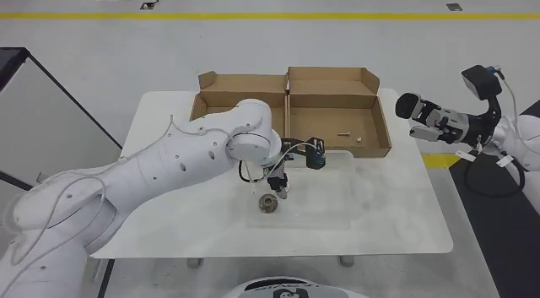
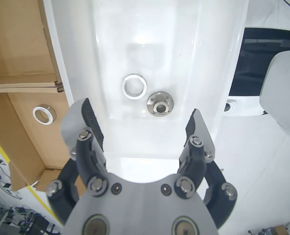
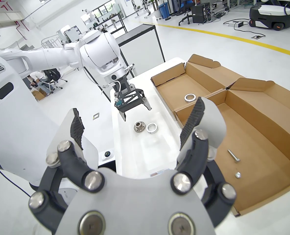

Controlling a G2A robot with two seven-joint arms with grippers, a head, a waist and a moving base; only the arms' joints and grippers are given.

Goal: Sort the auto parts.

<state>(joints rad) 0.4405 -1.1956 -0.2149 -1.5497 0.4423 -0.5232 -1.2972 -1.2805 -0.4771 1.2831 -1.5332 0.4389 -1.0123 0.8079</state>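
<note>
Picking was judged in hand: the left jaws were held spread above the silver metal ring (image 2: pixel 134 86) and grey flanged metal hub (image 2: pixel 160 103) in the white plastic tray (image 2: pixel 159 25), middle of the table (image 1: pixel 396 205); lowering around one was required.

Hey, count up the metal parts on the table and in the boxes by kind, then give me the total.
Rings: 2
Flanged hub: 1
Bolt: 1
Small round part: 1
Total: 5

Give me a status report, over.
Left gripper open above tray. Right gripper open, held aside. Ring and hub lie in tray. Nothing blocking them.
</note>
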